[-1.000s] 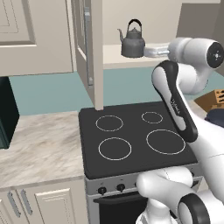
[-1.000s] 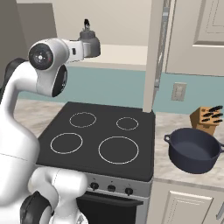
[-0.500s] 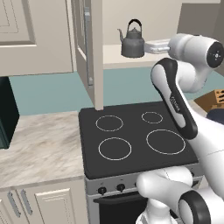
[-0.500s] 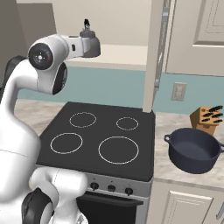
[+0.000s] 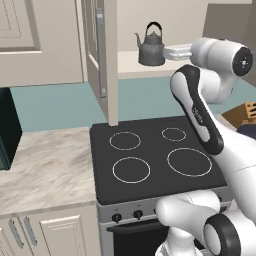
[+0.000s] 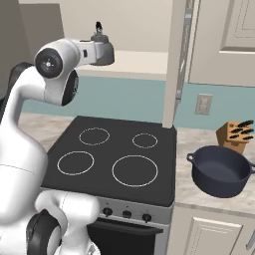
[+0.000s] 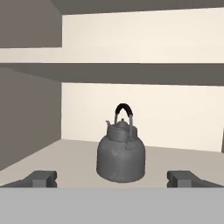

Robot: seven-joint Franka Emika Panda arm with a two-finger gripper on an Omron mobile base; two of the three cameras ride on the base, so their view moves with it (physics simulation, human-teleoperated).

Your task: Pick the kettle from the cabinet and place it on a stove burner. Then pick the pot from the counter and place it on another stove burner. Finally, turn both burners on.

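The kettle (image 7: 120, 157) stands upright on the cabinet (image 5: 95, 65) shelf, dead ahead of my hand (image 7: 113, 179) and centred between my two fingertips (image 7: 40, 178), which are spread wide with nothing between them. So the line I have to travel is straight forward along the shelf, with hardly any sideways correction. The kettle's tall axis is vertical, its arched handle on top and its spout pointing to the left in my hand view. It is near but not yet between my fingers; I cannot tell how much gap is left. From the left base view my hand (image 5: 172, 50) reaches in just beside the kettle's body. Room looks good: bare shelf on both sides, the side wall well off, the shelf above clear of the handle. The open door (image 5: 102, 55) hangs well apart. Below, the stove burners (image 6: 135, 171) are bare, and the pot (image 6: 219, 170) waits on the counter (image 6: 196, 191)
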